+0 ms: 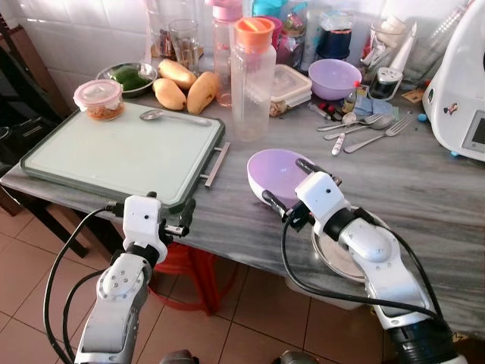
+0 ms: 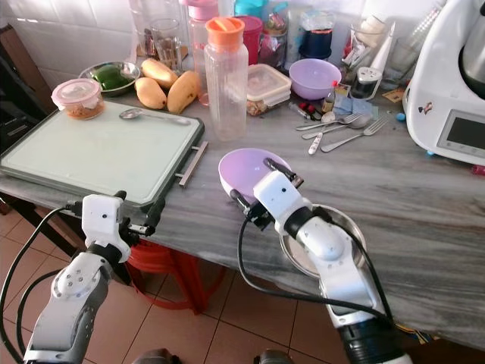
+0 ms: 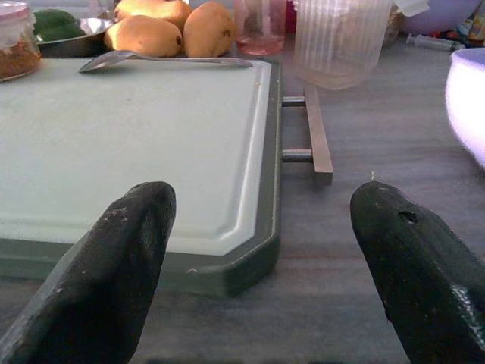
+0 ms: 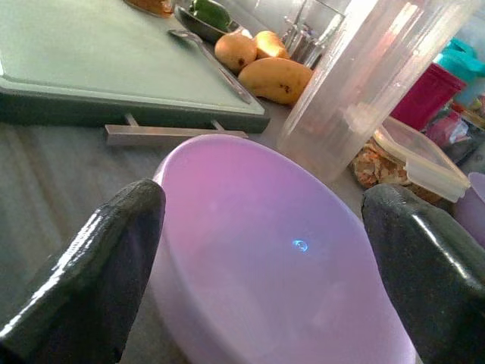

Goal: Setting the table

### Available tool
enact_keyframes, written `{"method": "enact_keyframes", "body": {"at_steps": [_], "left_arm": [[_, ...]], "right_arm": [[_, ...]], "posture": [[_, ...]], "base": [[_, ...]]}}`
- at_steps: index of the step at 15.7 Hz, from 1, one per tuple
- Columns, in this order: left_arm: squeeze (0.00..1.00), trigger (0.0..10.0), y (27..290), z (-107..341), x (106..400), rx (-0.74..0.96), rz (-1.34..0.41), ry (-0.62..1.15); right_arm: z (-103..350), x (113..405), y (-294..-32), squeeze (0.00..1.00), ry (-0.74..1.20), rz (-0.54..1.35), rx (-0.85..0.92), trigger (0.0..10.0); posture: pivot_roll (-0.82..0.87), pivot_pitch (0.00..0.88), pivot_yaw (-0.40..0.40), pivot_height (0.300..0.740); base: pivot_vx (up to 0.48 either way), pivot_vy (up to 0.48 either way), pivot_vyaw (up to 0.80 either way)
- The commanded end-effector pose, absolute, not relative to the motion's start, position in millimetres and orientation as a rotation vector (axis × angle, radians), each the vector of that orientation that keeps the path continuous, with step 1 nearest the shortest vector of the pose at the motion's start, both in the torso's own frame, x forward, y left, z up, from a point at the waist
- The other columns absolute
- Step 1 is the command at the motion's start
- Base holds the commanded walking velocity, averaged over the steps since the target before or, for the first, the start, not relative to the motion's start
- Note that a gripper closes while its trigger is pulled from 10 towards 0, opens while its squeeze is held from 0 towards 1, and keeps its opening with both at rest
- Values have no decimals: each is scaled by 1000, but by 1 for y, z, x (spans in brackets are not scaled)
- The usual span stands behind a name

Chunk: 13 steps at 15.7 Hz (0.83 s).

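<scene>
While spread wide: right gripper point(image 1: 290, 184)
Between its 2 fingers: purple bowl point(image 1: 274, 171)
Left gripper point(image 1: 171, 215): wide, facing tray point(image 1: 121, 152)

Head stereo pair: both eyes look forward and down from above the near edge of the grey desk point(image 1: 424, 189), sharing the green tray point(image 1: 114, 155), lilac bowl point(image 1: 276, 171) and both arms, the right eye offset slightly sideways. Left wrist view: low and close, just above the desk, facing the tray's near corner point(image 3: 227, 258). Right wrist view: very close, facing the lilac bowl point(image 4: 265, 258), with the tray point(image 4: 91, 68) behind.
</scene>
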<state>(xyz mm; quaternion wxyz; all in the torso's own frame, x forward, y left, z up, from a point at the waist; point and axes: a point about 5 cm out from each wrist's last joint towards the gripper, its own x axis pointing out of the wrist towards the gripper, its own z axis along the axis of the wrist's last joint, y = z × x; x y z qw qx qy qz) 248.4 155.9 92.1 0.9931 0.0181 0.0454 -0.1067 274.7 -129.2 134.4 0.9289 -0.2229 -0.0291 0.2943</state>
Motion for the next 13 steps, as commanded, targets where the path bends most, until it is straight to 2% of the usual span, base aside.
{"method": "enact_keyframes", "body": {"at_steps": [1,6,8,10,13], "left_arm": [[0,10000,156,93,249,34,-218,88],[0,10000,156,92,250,35,-216,89],[0,10000,156,92,250,29,-219,86],[0,10000,156,92,250,29,-218,87],[0,10000,155,91,249,28,-225,91]], "right_arm": [[144,273,-129,1000,-94,593,-441,10000],[160,266,-122,1000,-214,465,-390,10000],[162,260,-146,1000,-208,205,-375,10000],[158,257,-149,1000,-190,178,-378,10000],[147,232,-167,1000,-136,39,-377,10000]], "posture": [[-51,0,28,740],[-55,0,28,740],[-59,0,27,740],[-61,0,27,740],[-69,0,32,740]], "base": [[0,0,0],[0,0,0],[0,0,0],[0,0,0],[0,0,0]]}}
